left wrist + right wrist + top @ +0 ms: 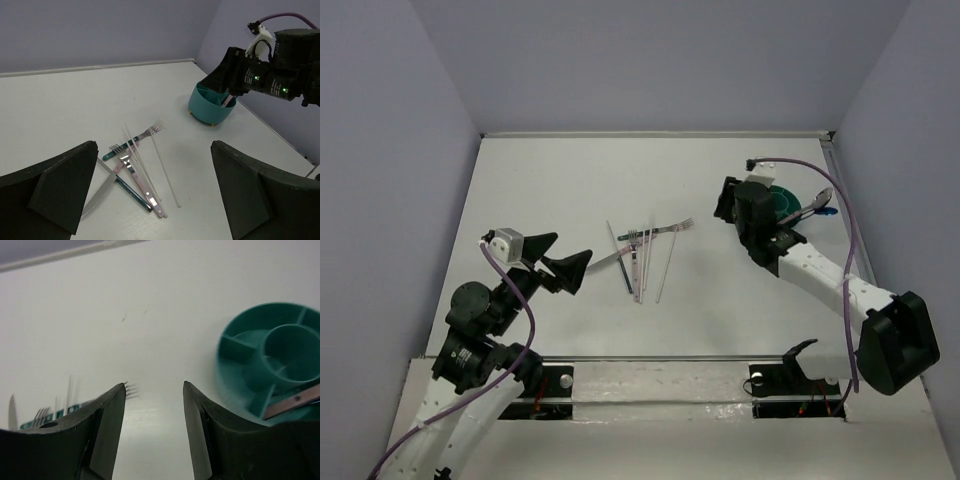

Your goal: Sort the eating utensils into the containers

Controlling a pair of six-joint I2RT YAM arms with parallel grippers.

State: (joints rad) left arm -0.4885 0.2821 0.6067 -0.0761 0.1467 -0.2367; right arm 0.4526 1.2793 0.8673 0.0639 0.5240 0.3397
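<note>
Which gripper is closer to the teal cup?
Right. The right gripper sits just beside the teal cup; the left gripper is far across the table, by the loose utensils.

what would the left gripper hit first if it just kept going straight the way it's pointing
Probably the knife: its blade lies nearest ahead of the open left gripper, with the forks just beyond it. Height is hard to judge, so it could pass above.
</note>
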